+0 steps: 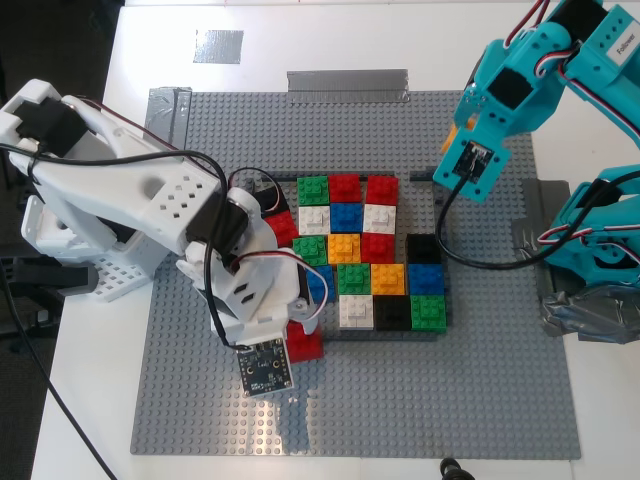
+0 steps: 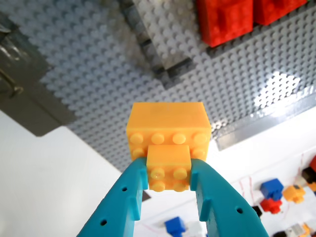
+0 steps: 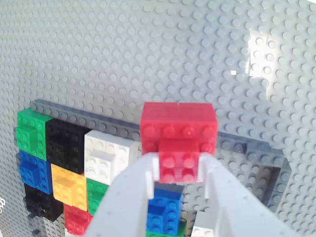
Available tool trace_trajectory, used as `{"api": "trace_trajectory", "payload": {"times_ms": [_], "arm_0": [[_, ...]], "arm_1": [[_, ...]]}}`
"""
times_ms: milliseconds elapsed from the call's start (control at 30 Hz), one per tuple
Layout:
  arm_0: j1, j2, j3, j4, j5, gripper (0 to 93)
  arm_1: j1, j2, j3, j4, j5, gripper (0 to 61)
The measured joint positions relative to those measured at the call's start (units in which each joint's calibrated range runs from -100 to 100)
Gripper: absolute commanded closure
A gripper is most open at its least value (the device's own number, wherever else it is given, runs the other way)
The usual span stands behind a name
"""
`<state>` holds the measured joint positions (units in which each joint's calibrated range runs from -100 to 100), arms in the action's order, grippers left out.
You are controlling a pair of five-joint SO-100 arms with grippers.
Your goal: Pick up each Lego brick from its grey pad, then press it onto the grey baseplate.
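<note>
My first gripper (image 2: 169,170), the teal one, is shut on an orange brick (image 2: 168,136) and holds it above the grey baseplate (image 2: 98,54). In the exterior view the first gripper (image 1: 455,140) hangs over the baseplate's (image 1: 450,400) far right part, with only a sliver of the orange brick (image 1: 452,133) showing. My second gripper (image 3: 180,165), the white one, is shut on a red brick (image 3: 178,128). In the exterior view the second gripper (image 1: 300,335) holds the red brick (image 1: 305,342) at the near left corner of the dark-grey frame (image 1: 432,180). The grey pads are not in view.
Many coloured bricks (image 1: 345,247) fill most of the frame. A silvery tape strip (image 1: 347,83) and a tape patch (image 1: 217,45) lie beyond the plate. Tape (image 1: 570,310) wraps the teal arm's base. Loose bricks (image 2: 271,190) lie on the white table.
</note>
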<state>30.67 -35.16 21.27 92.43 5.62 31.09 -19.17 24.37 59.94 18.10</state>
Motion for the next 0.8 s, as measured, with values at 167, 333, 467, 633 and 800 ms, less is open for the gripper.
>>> {"api": "trace_trajectory", "payload": {"times_ms": [167, 333, 467, 633, 800], "arm_0": [[-2.74, 4.56, 0.10, -0.17, -2.14, 92.7], [-4.74, 7.95, 0.10, -0.61, -3.66, 92.7], [-5.99, 9.13, 0.10, -0.61, -4.81, 92.7], [-8.29, 9.81, 0.10, -0.70, -4.96, 92.7], [-8.95, 9.81, 0.10, -3.74, -3.71, 92.7]], "arm_1": [[0.09, 2.33, 1.06, -3.30, -1.08, 61.3], [-0.45, 3.28, 2.51, -4.42, -2.20, 61.3], [-2.91, 3.28, 2.80, -4.42, -3.18, 61.3], [-4.73, 3.28, 3.00, -4.42, -4.45, 61.3], [-7.27, 3.28, 3.00, -4.42, -5.67, 61.3]]}}
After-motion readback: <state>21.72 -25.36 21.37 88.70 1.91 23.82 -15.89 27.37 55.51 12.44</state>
